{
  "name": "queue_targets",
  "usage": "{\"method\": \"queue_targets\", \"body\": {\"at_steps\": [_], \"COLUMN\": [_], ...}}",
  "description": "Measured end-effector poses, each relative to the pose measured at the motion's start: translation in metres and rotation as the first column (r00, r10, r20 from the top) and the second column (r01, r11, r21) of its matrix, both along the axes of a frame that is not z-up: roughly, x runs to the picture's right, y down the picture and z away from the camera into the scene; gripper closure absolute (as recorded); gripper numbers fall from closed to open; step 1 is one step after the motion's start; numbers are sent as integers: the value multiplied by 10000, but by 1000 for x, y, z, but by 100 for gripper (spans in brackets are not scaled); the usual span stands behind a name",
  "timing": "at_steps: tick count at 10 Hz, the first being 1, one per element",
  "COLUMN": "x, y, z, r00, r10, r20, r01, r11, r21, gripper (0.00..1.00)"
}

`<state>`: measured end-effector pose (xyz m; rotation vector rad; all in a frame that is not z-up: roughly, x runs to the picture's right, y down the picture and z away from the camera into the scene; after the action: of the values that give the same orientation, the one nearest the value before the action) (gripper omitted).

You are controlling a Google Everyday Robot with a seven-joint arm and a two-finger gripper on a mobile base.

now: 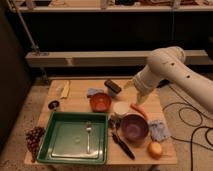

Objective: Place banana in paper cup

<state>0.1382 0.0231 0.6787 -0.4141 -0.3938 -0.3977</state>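
Note:
The banana [65, 89] is pale yellow and lies at the back left of the wooden table [75, 100]. The paper cup [120, 108] is small and off-white and stands near the table's middle, between the orange bowl [100, 102] and the purple bowl [133, 127]. My white arm reaches in from the right. My gripper [141, 99] hangs high over the table's right part, right of the cup. It is far from the banana and nothing shows in it.
A green tray [60, 145] with a fork [88, 134] fills the front left. Grapes [33, 137] lie by its left edge. There are also a black object [112, 87], blue cloths [159, 130], a round yellow-orange fruit [155, 149], a black-handled knife [122, 145] and a small dark cup [54, 105].

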Motion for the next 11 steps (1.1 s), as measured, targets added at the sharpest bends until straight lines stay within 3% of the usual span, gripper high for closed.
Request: {"method": "queue_targets", "body": {"at_steps": [5, 7, 10, 11], "x": [2, -9, -64, -101], "y": [0, -13, -55, -74], "z": [0, 2, 22, 36], "r00": [10000, 9982, 9767, 9570], "r10": [-2, -461, -1635, -2213], "r20": [-6, 390, 1392, 1875], "r01": [2, 444, 1471, 1946], "r11": [10000, 9981, 9816, 9692], "r21": [43, 438, 1215, 1508], "gripper": [35, 35, 35, 35]}}
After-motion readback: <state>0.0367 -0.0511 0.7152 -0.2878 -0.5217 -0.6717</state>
